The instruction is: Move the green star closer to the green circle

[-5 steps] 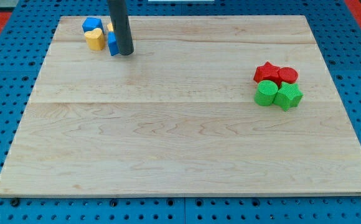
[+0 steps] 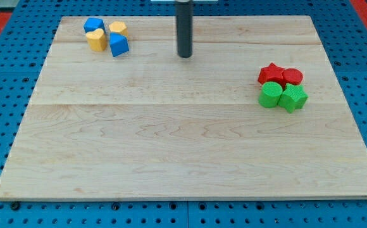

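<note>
The green star (image 2: 293, 98) lies at the view's right on the wooden board (image 2: 171, 126), touching the green circle (image 2: 271, 94) on its left. A red star (image 2: 271, 74) and a red circle (image 2: 292, 77) sit just above them. My tip (image 2: 184, 56) is near the board's top centre, far to the upper left of the green blocks and touching no block.
At the view's top left a cluster holds a blue block (image 2: 93, 26), a yellow heart (image 2: 95, 40), a yellow block (image 2: 118, 28) and a blue block (image 2: 119, 45). Blue pegboard (image 2: 6, 95) surrounds the board.
My tip has moved to the right, away from the top-left cluster toward the board's top centre. No block has moved.
</note>
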Controlling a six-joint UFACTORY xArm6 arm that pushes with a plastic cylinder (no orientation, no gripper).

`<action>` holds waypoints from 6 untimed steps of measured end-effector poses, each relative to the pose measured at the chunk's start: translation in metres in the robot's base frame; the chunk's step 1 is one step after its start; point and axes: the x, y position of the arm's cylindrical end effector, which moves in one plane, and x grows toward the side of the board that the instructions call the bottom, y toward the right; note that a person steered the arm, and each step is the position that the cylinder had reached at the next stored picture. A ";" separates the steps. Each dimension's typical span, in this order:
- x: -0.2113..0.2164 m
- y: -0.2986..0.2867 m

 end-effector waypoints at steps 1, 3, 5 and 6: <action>-0.005 0.062; 0.029 0.185; 0.129 0.195; 0.180 0.168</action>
